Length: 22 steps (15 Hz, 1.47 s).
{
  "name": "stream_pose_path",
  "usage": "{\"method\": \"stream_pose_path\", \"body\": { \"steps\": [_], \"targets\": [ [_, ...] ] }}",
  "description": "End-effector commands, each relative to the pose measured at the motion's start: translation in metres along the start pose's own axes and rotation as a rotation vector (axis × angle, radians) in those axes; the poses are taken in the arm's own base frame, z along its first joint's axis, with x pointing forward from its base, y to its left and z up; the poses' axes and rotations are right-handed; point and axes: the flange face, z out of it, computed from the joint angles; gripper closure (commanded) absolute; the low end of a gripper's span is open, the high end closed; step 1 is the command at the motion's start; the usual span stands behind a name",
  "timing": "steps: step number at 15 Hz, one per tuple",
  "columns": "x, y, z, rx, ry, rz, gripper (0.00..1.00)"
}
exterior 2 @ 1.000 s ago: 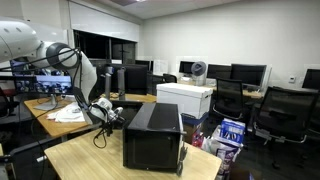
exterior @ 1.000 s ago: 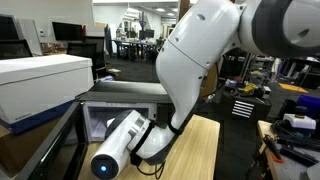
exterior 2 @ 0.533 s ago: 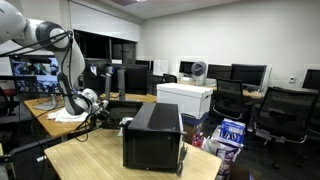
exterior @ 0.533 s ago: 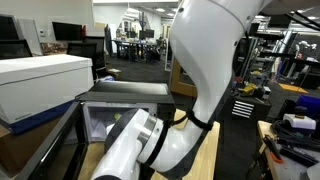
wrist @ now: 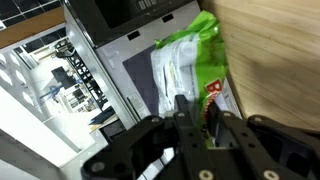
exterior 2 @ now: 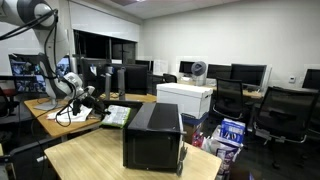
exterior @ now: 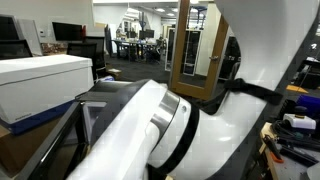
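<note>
Gripper (wrist: 197,112) jaws were clenched on the green bag (wrist: 188,62), held aloft at 10 o'clock from the black box (exterior 2: 153,135); pickup looked done, setting down remained.

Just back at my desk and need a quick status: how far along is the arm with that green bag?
Done: the jaws of the gripper look closed on one end of the green bag. In hand: in an exterior view the arm holds the bag out close to the black box. Left: setting it down and letting go. The bag is not yet released, and whether it touches the table is unclear.
</note>
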Motion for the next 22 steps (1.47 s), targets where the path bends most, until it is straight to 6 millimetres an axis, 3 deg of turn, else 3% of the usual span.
{"method": "stream_pose_path", "body": {
  "steps": [1, 4, 10, 17, 22],
  "targets": [
    [0.016, 0.019, -0.041, 0.008, -0.025, -0.018, 0.91],
    [0.036, 0.023, -0.065, 0.013, -0.029, -0.009, 0.91],
    [0.084, 0.043, -0.089, 0.018, -0.077, 0.108, 0.91],
    [0.143, 0.086, -0.084, 0.050, -0.209, 0.286, 0.91],
    [0.165, 0.123, -0.070, 0.070, -0.269, 0.363, 0.91]
  ]
}}
